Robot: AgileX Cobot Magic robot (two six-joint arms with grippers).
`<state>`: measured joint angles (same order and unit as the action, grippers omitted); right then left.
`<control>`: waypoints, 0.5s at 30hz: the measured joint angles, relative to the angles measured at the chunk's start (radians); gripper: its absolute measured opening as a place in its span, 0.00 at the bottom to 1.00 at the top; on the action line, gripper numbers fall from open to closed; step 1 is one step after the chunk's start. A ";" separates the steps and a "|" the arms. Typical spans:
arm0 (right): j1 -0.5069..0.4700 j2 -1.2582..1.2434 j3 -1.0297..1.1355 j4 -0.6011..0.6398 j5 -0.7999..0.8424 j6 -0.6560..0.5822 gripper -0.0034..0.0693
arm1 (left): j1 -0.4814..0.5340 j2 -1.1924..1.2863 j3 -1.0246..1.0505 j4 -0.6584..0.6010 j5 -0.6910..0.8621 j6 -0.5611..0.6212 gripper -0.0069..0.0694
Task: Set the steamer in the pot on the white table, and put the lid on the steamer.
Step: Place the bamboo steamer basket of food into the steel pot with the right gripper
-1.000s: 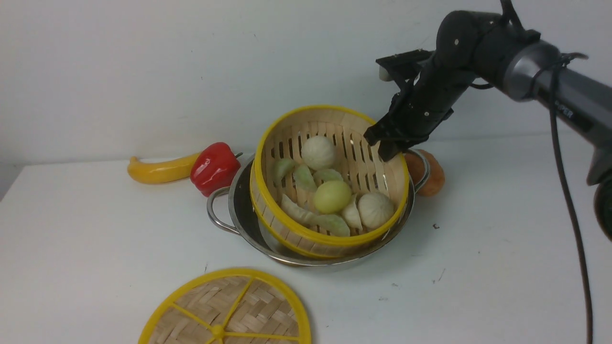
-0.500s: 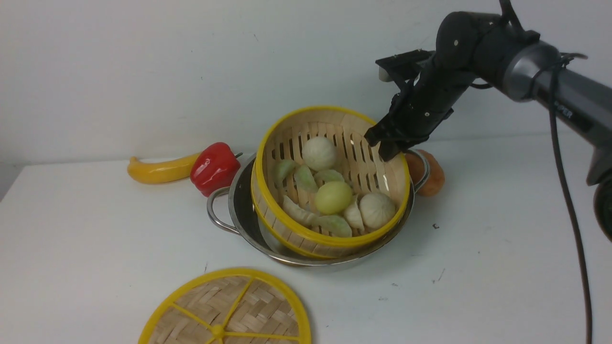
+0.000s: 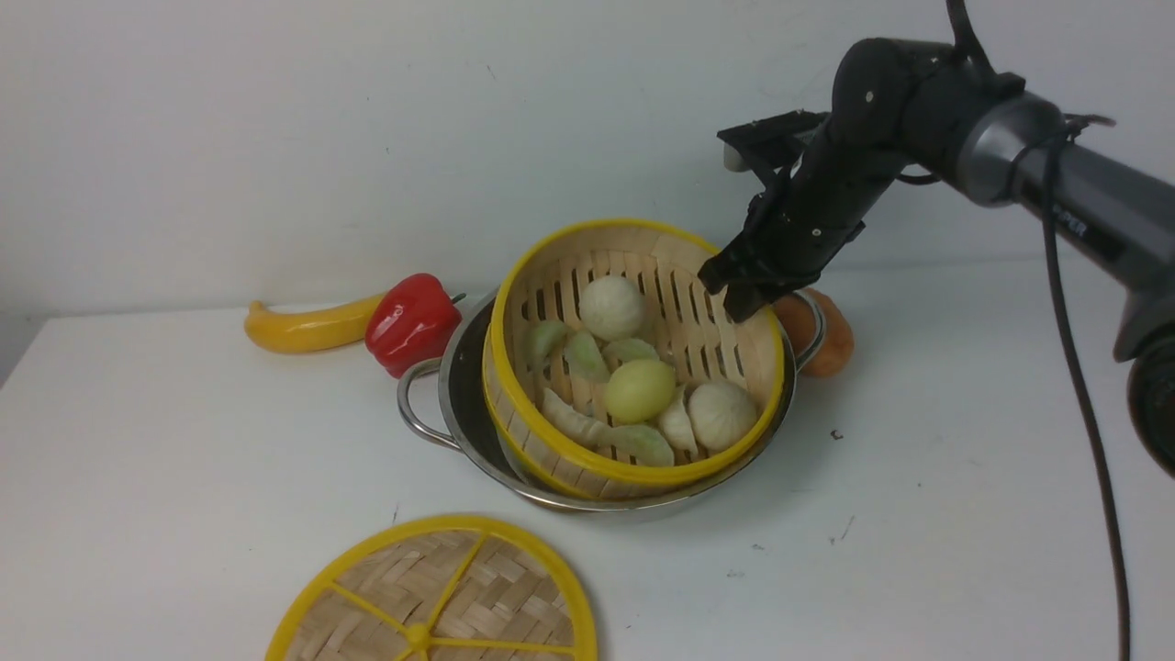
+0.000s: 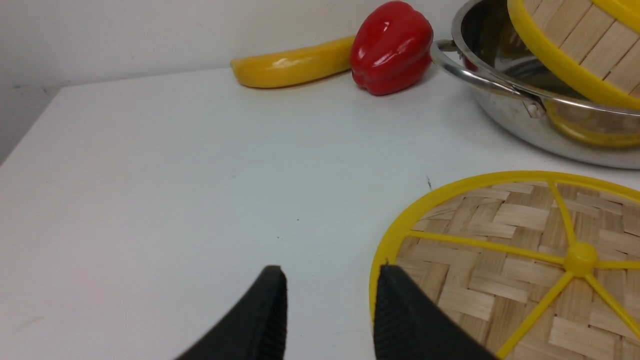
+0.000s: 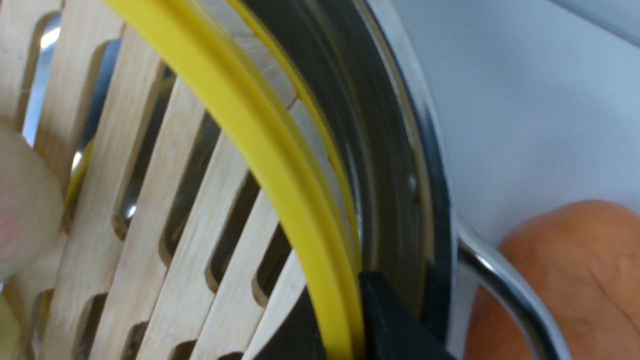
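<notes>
The steamer (image 3: 542,454), a bamboo basket with yellow rims and toy buns and dumplings inside, sits slightly tilted in the shiny steel pot (image 3: 447,386) on the white table (image 3: 184,441). My right gripper (image 3: 734,298) is shut on the steamer's far right rim. In the right wrist view its fingers (image 5: 385,310) straddle the yellow rim beside the pot wall (image 5: 390,150). The woven lid (image 3: 441,597) lies flat at the table's front. My left gripper (image 4: 331,270) is open, with one finger over the edge of the lid (image 4: 510,260) and nothing between its fingers.
A red pepper (image 3: 413,321) and a yellow curved vegetable (image 3: 307,326) lie behind the pot's left handle (image 3: 408,418). An orange-brown round object (image 3: 831,344) rests against the pot's right handle. A white wall stands behind the table.
The right arm has come down slightly with the steamer, which now sits a little lower but still tilted in the pot. The lid has not moved.
</notes>
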<state>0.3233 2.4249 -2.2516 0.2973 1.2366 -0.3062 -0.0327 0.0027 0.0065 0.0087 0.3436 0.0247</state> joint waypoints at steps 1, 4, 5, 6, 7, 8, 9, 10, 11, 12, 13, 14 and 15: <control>0.001 0.001 0.000 0.000 0.000 -0.003 0.16 | 0.000 0.000 0.000 0.000 0.000 0.000 0.41; 0.002 0.002 0.000 0.010 -0.002 -0.006 0.21 | 0.000 0.000 0.000 0.000 0.000 0.000 0.41; 0.002 0.002 -0.001 0.015 -0.002 -0.006 0.22 | 0.000 0.000 0.000 0.000 0.000 0.000 0.41; 0.002 0.002 -0.001 0.019 -0.003 -0.006 0.24 | 0.000 0.000 0.000 0.000 0.000 0.000 0.41; 0.002 0.002 -0.001 0.022 -0.003 -0.004 0.26 | 0.000 0.000 0.000 0.000 0.000 0.000 0.41; 0.002 0.002 -0.001 0.025 -0.005 -0.003 0.28 | 0.000 0.000 0.000 0.000 0.000 0.000 0.41; 0.002 0.002 -0.001 0.026 -0.007 -0.003 0.30 | 0.000 0.000 0.000 0.000 0.000 0.000 0.41; 0.002 0.002 -0.001 0.027 -0.008 -0.003 0.32 | 0.000 0.000 0.000 0.000 0.000 0.000 0.41; 0.003 0.002 -0.001 0.027 -0.008 -0.003 0.34 | 0.000 0.000 0.000 0.000 0.000 0.000 0.41; 0.003 0.002 -0.001 0.027 -0.008 -0.003 0.35 | 0.000 0.000 0.000 0.000 0.000 0.000 0.41; 0.003 0.002 -0.001 0.027 -0.006 -0.003 0.39 | 0.000 0.000 0.000 0.000 0.000 0.000 0.41; 0.003 0.002 -0.002 0.029 -0.007 -0.003 0.42 | 0.000 0.000 0.000 0.000 0.000 0.000 0.41; 0.003 0.002 -0.002 0.035 -0.014 -0.003 0.44 | 0.000 0.000 0.000 0.000 0.000 0.000 0.41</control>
<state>0.3262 2.4271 -2.2533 0.3323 1.2226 -0.3093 -0.0327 0.0027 0.0065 0.0087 0.3436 0.0247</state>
